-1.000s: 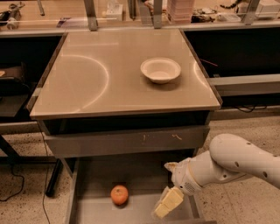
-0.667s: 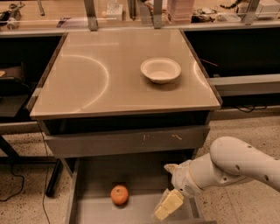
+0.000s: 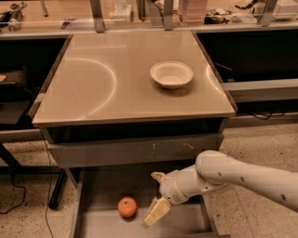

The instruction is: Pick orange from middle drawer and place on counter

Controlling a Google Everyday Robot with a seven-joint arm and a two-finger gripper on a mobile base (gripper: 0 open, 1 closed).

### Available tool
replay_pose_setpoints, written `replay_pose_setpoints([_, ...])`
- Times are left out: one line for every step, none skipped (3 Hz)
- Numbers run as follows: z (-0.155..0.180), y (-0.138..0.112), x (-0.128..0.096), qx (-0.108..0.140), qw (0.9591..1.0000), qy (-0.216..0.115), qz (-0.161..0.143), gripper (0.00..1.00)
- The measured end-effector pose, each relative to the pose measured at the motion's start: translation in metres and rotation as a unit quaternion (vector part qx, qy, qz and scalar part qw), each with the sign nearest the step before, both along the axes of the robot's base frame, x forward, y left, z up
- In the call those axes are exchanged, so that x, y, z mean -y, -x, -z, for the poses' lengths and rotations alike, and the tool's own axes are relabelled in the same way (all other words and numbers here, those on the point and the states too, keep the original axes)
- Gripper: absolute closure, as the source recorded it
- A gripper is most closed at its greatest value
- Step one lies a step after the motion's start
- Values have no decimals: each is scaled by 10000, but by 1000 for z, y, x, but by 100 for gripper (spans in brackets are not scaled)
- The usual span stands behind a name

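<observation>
The orange (image 3: 127,207) lies on the floor of the open middle drawer (image 3: 102,225), left of centre. My gripper (image 3: 156,195) hangs over the drawer just right of the orange, not touching it. It is open and empty: one cream finger (image 3: 156,213) points down toward the drawer floor and the other (image 3: 158,176) sits higher. The white arm comes in from the right. The tan counter (image 3: 107,79) is above the drawers.
A white bowl (image 3: 171,74) stands on the right half of the counter. A closed drawer front with pale scuffs (image 3: 135,151) sits just above the open drawer. A cluttered bench (image 3: 153,11) runs along the back. Speckled floor lies on both sides.
My gripper has moved left over the drawer, closer to the orange. The orange and the bowl have not moved.
</observation>
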State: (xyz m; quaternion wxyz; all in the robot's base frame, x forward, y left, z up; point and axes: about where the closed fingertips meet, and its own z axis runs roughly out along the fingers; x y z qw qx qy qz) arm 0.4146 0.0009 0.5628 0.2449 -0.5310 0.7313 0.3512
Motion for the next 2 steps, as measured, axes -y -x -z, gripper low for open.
replay_pose_setpoints([40, -4, -23, -64, 9995, -264, -176, 0])
replay_pose_setpoints([50, 0, -27, -156, 9991, -333, -197, 0])
